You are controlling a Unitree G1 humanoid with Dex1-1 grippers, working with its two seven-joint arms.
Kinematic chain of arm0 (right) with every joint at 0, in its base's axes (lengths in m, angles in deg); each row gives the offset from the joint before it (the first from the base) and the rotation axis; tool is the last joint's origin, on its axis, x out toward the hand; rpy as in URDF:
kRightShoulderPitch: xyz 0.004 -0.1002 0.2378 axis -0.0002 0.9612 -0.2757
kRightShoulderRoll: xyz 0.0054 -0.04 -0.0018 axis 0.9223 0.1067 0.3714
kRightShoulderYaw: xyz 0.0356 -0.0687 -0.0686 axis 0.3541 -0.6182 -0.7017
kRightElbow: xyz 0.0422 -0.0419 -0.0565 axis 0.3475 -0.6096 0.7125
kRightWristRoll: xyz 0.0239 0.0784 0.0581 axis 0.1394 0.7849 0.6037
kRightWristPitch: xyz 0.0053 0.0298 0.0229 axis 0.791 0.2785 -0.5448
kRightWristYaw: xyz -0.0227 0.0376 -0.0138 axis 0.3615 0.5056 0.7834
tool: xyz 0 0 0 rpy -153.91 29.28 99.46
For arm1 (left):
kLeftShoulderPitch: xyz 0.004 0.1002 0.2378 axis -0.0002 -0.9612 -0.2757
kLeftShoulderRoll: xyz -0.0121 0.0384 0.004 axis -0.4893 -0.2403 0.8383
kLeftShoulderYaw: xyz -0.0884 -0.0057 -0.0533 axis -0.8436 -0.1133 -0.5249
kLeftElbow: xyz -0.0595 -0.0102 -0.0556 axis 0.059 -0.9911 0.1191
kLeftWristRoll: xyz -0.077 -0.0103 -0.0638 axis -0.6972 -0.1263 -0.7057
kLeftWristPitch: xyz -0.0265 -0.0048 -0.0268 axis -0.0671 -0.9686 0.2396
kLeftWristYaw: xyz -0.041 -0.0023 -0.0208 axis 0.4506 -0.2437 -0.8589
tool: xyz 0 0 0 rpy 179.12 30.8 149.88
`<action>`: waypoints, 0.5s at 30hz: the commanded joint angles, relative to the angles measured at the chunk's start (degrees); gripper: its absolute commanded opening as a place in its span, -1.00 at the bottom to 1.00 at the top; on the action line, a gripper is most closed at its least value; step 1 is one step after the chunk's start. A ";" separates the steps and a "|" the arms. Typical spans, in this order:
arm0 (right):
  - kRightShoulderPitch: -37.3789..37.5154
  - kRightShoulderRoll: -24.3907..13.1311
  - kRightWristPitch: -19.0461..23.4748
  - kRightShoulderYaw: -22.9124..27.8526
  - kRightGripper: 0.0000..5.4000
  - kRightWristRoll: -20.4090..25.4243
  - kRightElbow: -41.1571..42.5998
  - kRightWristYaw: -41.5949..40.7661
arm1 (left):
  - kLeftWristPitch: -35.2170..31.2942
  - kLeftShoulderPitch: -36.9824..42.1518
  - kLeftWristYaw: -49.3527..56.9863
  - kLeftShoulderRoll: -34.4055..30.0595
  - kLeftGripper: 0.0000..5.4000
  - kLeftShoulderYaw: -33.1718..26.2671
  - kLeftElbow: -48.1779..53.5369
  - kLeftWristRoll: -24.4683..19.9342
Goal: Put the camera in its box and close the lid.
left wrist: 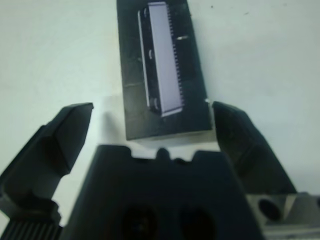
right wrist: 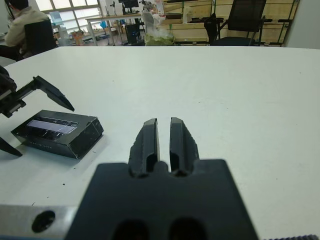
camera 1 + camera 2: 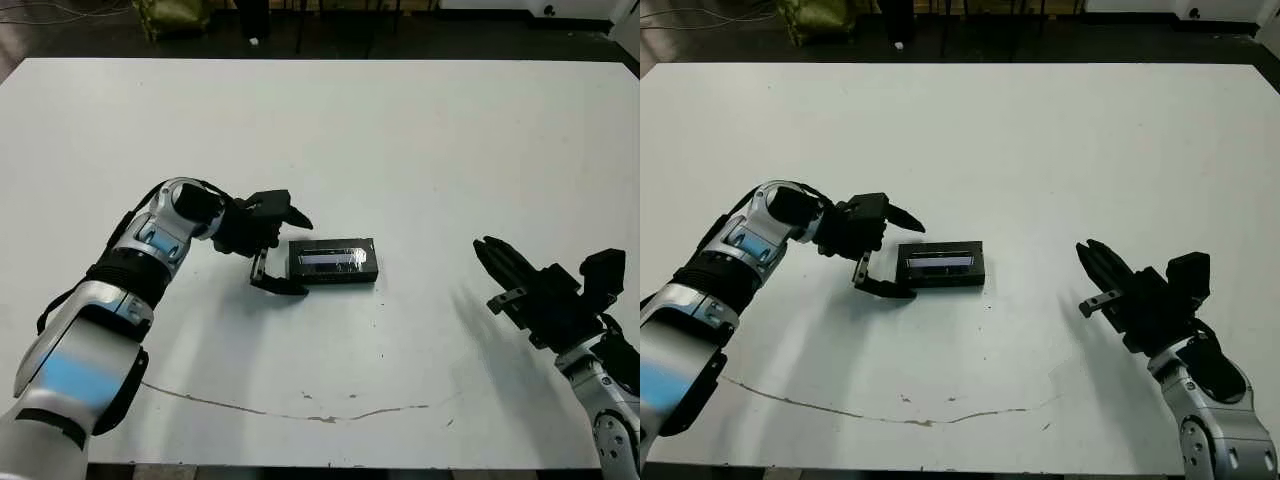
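Left wrist view shows the left gripper (image 1: 150,125) with its two black fingers (image 1: 55,135) spread wide. The short end of the box (image 1: 160,120) sits just past the gap between them. The fingers do not touch the box in this view. They are holding nothing.

The lid (image 3: 333,257) is on top of the box. It is flat and black, with a shiny grey strip along the top. The camera cannot be seen anywhere on the table, so it cannot be told where it is.

From the head views, the closed box lies near the middle of the white table (image 3: 400,140). The left gripper (image 3: 280,250) is at the box's 9 o'clock side. One finger reaches over toward the box's far corner. The other finger lies low on the table at the box's near corner.

The right gripper (image 3: 497,268) is well apart from the box, at about 3 o'clock from it. Its two fingers (image 2: 147,142) are pressed close together, with only a thin slit between them. They hold nothing.

A thin dark crack or line (image 3: 300,412) runs across the table near the front edge. A few small dark specks dot the table too. Nothing lies between the box and either gripper.

Beyond the table, the right wrist view shows a person (image 2: 22,25) sitting far away, with desks and a black chair (image 2: 240,20).
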 commanded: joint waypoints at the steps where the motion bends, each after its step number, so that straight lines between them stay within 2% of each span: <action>1: 0.97 0.23 0.23 -0.31 -1.00 0.00 -0.49 -0.16 | -0.83 -2.85 -1.12 -0.95 0.99 -0.68 0.95 -0.26; 5: 0.96 -0.16 1.70 -0.36 -1.00 -0.05 0.12 0.56 | -0.75 -3.74 -2.13 -1.41 0.99 -3.11 4.08 -2.98; 8: 0.77 0.06 0.09 -0.29 -1.00 -0.14 -1.31 -0.27 | -2.16 -4.45 -3.61 -1.94 0.99 -4.88 7.24 -5.48; 15: 1.06 -0.55 0.09 -0.70 -1.00 -0.84 -0.97 -0.34 | -6.81 -8.34 -1.19 -3.62 0.99 -7.90 17.11 -8.88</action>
